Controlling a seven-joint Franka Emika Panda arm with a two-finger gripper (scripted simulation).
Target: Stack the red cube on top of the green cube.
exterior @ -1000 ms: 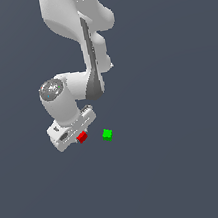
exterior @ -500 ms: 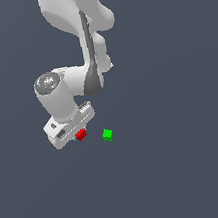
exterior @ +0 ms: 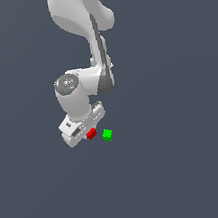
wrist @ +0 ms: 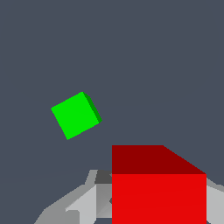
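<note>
The red cube [exterior: 91,133] sits between the fingers of my white gripper [exterior: 89,133], which is shut on it. It hangs just to the exterior view's left of the green cube [exterior: 107,134], apart from it. The green cube lies on the grey floor. In the wrist view the red cube [wrist: 158,183] fills the space between the grey fingers [wrist: 72,205]. The green cube [wrist: 75,115] lies beyond it, turned at an angle and free on all sides. The fingertips are mostly hidden by the hand in the exterior view.
The plain dark grey floor [exterior: 182,169] stretches all around. The arm's white links [exterior: 82,19] rise above the gripper. No other objects show.
The gripper with the red cube has risen slightly and moved towards the exterior view's right, closer to the green cube. The green cube has not moved.
</note>
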